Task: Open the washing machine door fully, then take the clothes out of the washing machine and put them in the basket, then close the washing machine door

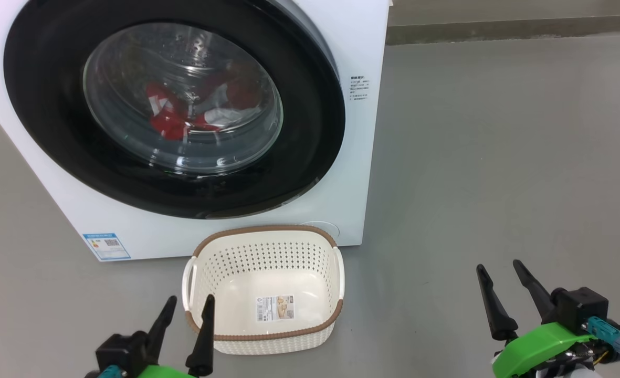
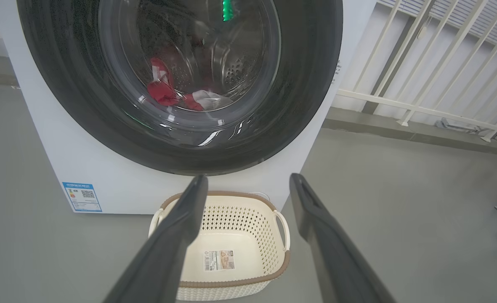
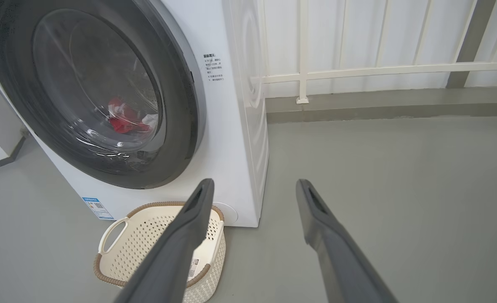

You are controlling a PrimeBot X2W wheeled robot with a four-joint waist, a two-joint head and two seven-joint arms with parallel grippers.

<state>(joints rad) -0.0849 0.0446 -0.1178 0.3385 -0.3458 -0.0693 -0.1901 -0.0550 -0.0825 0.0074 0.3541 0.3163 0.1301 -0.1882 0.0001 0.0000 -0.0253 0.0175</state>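
The white washing machine (image 1: 359, 47) stands on the floor with its black-rimmed round door (image 1: 310, 126) nearly closed against the front. Red and white clothes (image 1: 165, 113) show through the glass, lying in the drum. The cream basket (image 1: 265, 231) with a brown rim sits empty on the floor just in front of the machine. My left gripper (image 1: 189, 304) is open at the basket's near left corner. My right gripper (image 1: 498, 265) is open over bare floor, well right of the basket. The wrist views show the door (image 2: 315, 84), clothes (image 2: 162, 90), basket (image 2: 282, 263) and door (image 3: 176, 101), basket (image 3: 118, 269).
Grey floor (image 1: 498, 157) spreads to the right of the machine. A white railing (image 3: 357, 69) and a low kerb run along the back wall behind it. A blue label (image 1: 106, 245) is stuck at the machine's lower left front.
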